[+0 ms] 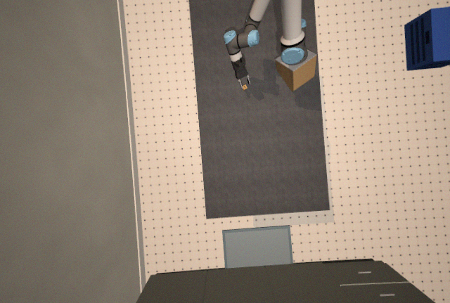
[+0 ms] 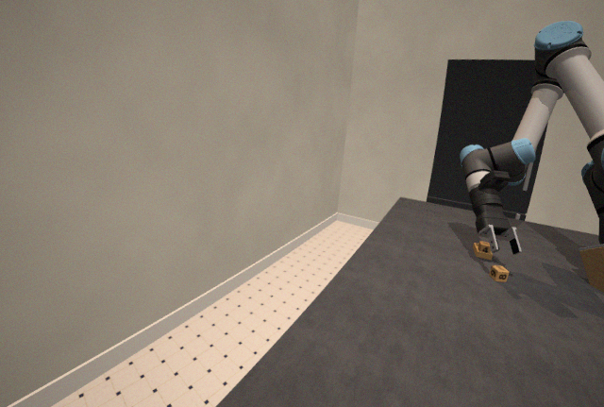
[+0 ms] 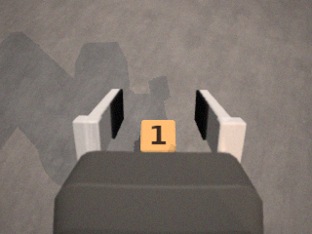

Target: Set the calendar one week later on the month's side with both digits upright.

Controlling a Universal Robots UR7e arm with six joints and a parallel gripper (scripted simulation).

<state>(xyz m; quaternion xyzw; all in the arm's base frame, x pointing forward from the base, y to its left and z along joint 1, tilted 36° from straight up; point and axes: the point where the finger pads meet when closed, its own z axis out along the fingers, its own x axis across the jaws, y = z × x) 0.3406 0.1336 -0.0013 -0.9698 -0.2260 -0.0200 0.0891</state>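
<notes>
Item: one two-finger parallel gripper (image 1: 244, 81) (image 2: 506, 250) (image 3: 159, 104), jaws set wide, nothing held; fingers raised above the dark grey table top (image 1: 261, 154) (image 2: 414, 319) (image 3: 273, 58) and pointed downward.

Item: one orange number cube (image 1: 244, 87) (image 2: 498, 273) (image 3: 158, 136), placed directly on the table top, outside the tray and apart from the fingers. A "1" is borne on its upper face and is read upright in the wrist view; an "8", turned on its side, and a further curved digit, not certainly legible, are shown on two side faces in the exterior view. Its lower part is cut off by the gripper housing (image 3: 158, 195) in the wrist view.

Item: one small orange tray (image 2: 482, 254), set on the table top near the loose cube, behind it in the exterior view. The month's name cannot be read.

Item: one orange cube marked "4" (image 2: 484, 246), seated at the tray; whether it is flat on the tray's floor cannot be told.

Item: one UR7e arm (image 1: 292, 9) (image 2: 578, 80), white and dark grey with light-blue joint caps, mounted on a tan block with a grey top (image 1: 304, 74) (image 2: 593, 265).

Surroundings: one blue cabinet (image 1: 440, 38), stood on a dotted tile floor (image 1: 381, 147) (image 2: 194, 353).
</notes>
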